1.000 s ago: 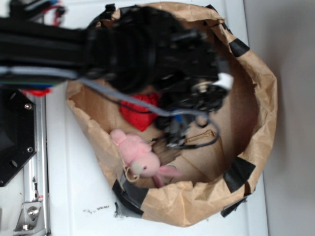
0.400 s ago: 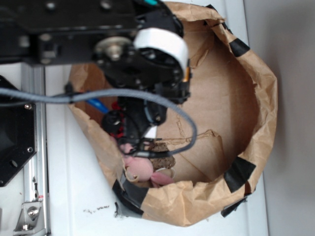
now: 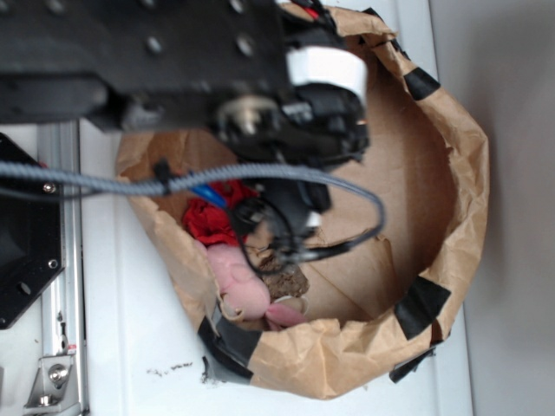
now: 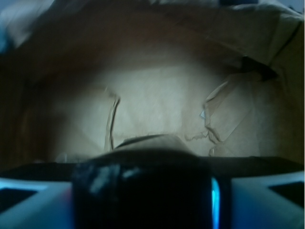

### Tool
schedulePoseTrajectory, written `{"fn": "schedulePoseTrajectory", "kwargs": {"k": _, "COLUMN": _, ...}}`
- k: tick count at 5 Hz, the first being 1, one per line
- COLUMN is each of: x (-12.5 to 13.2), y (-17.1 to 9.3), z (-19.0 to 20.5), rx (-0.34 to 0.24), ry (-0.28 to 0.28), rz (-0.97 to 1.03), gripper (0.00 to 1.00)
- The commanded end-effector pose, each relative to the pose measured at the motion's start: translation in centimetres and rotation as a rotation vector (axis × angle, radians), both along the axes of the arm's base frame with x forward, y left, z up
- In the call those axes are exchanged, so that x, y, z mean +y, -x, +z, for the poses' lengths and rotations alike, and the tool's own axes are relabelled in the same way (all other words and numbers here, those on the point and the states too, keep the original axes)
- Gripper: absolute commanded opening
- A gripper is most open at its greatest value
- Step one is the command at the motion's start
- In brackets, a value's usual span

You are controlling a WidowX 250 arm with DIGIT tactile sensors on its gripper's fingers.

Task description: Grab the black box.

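In the wrist view a glossy black box [image 4: 138, 183] with whitish scuffs on its top fills the space between my pale blue fingers [image 4: 38, 205]. My gripper [image 4: 147, 210] is shut on it, with only a thin lit slit at the box's right side. From outside, my gripper [image 3: 288, 241] points down into the brown paper bag [image 3: 451, 173], just right of the red paper wad [image 3: 208, 221]. There the arm and the fingers hide the box.
A pink plush toy [image 3: 238, 282] and a small brown lump [image 3: 286, 282] lie at the bag's lower left, close under the gripper. Black tape patches [image 3: 422, 305] mark the bag's rim. A metal rail [image 3: 61, 260] and a black plate [image 3: 22, 251] stand left of the bag.
The arm swung from the bag's middle to its lower left, then shifted a little right. The red wad shows more now, and the gripper sits just right of it.
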State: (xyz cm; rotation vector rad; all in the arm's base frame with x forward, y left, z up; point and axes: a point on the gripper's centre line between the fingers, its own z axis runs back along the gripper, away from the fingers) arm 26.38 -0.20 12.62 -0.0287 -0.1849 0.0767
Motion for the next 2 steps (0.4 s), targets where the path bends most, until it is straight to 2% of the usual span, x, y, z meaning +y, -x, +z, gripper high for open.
{"fn": "schedulePoseTrajectory", "kwargs": {"k": 1, "x": 0.02, "y": 0.16, "z": 1.45, "rx": -0.017, "ry": 0.129, "rz": -0.067, "gripper": 0.00}}
{"fn": "schedulePoseTrajectory", "kwargs": {"k": 2, "x": -0.07, "y": 0.42, "z": 1.31, "rx": -0.003, "ry": 0.129, "rz": -0.089, "gripper": 0.00}}
